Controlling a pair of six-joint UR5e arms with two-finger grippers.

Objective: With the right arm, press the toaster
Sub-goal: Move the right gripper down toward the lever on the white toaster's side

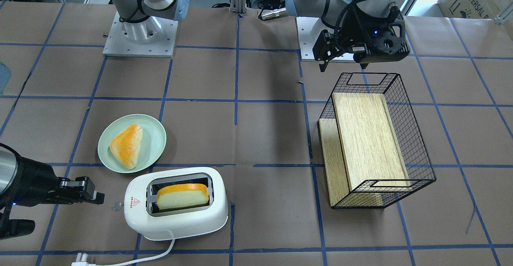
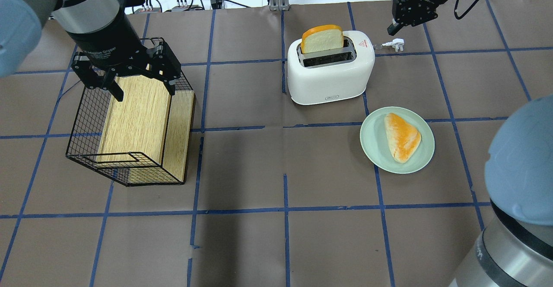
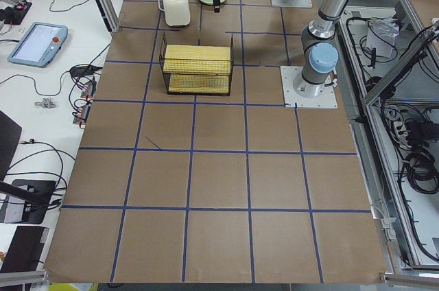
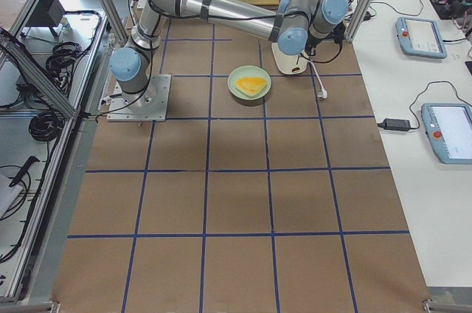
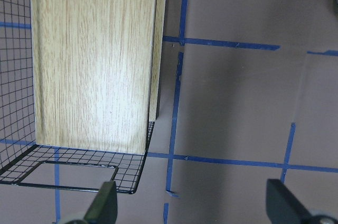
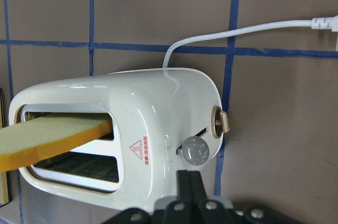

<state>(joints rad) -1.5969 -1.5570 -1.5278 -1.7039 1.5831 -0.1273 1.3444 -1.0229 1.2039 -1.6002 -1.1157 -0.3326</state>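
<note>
The white toaster [image 1: 176, 214] stands at the table's operator side, with a slice of bread [image 1: 182, 196] upright in one slot and a red triangle sticker on top. It also shows in the overhead view [image 2: 330, 75] and the right wrist view [image 6: 158, 102]. My right gripper [image 1: 97, 197] is shut and empty. It points at the toaster's end, a short gap from the clear side knob [image 6: 194, 150]. Its fingertips [image 6: 186, 182] sit just below that knob in the wrist view. My left gripper [image 2: 143, 89] is open and empty above the wire basket.
A green plate [image 1: 157, 131] with a triangular pastry [image 1: 127, 145] lies beside the toaster, toward the robot. A black wire basket [image 1: 417, 146] holding a wooden shelf [image 1: 366, 138] lies on the left arm's side. The toaster's white cord and plug [image 2: 395, 43] trail near the right gripper.
</note>
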